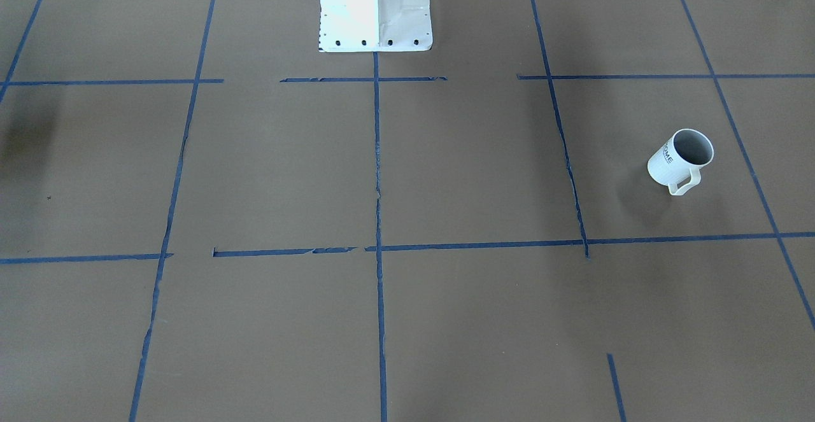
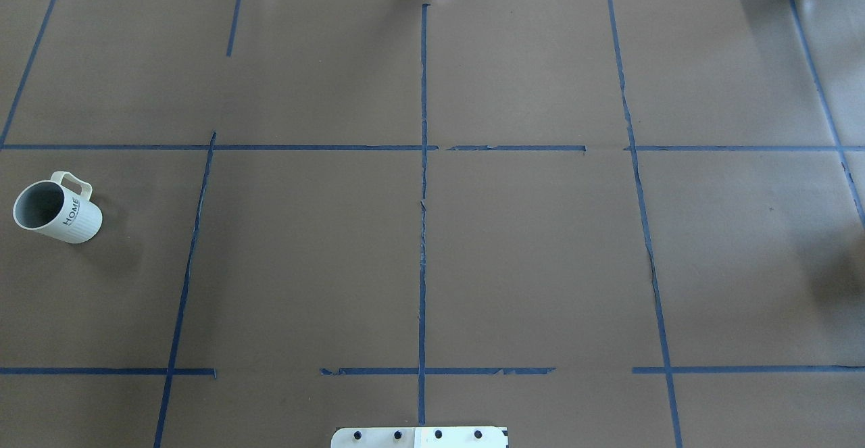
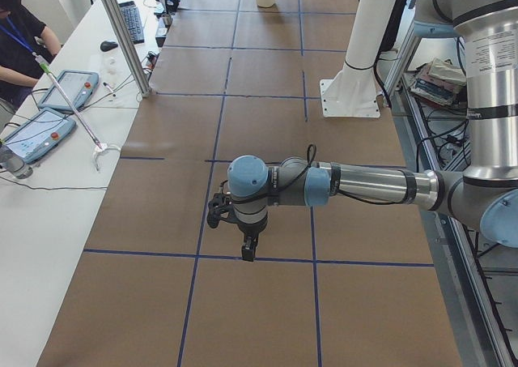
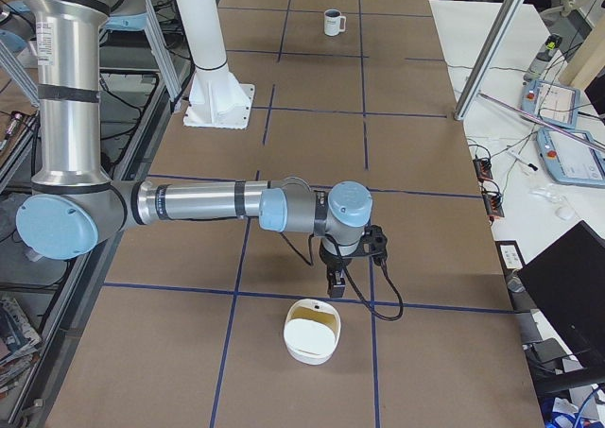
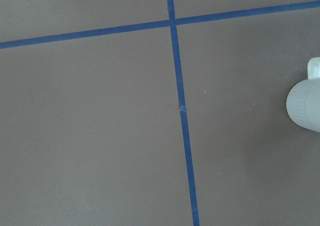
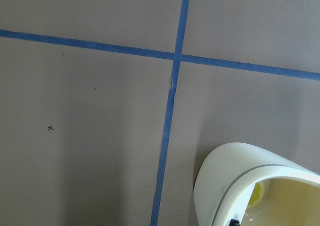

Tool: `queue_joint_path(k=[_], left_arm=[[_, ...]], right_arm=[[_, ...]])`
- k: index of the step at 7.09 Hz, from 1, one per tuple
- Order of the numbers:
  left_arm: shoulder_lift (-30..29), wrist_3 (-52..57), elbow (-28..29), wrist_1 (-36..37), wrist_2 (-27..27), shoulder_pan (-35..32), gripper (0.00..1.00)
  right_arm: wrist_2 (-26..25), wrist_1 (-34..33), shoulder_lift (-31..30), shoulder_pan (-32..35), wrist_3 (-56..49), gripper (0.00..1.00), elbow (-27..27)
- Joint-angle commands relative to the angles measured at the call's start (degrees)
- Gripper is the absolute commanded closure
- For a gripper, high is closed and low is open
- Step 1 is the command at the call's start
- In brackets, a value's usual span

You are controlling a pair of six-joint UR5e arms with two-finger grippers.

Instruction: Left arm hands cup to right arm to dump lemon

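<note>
Although neither arm enters the overhead or front-facing view, the side views show the left arm stretched low over the left end of the worktop and the right arm likewise over the right end.

The cup stands upright on the left part of the worktop. Its mouth is up, its long axis is vertical, and its handle is turned to the far side, away from the robot's base. Nothing touches it. In the left wrist view its ribbed wall shows only at the right edge, so the cup lies off to 1 side of the left jaws, not beneath them. On this evidence the left arm is much the nearer of the 2 and would need to shift sideways before descending.

Whether either pair of jaws is parted or clenched cannot be told. Only grey shows inside the cup, and the lemon is not seen there.

A white bowl sits just beside the right jaws, with an unidentifiable yellow patch inside it. Brown paper ruled with blue tape covers the worktop, and the paper around the cup is bare.
</note>
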Motion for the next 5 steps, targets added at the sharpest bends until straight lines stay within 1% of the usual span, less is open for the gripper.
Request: queue_joint_path(k=[1, 5], left_arm=[[0.0, 0.0, 0.0, -0.1, 0.0, 0.0, 0.00], [0.3, 0.0, -1.6, -0.1, 0.0, -0.1, 0.00]], right_arm=[[0.0, 0.0, -0.1, 0.0, 0.4, 0.00, 0.1], [0.0, 0.0, 0.1, 0.0, 0.5, 0.00, 0.0]])
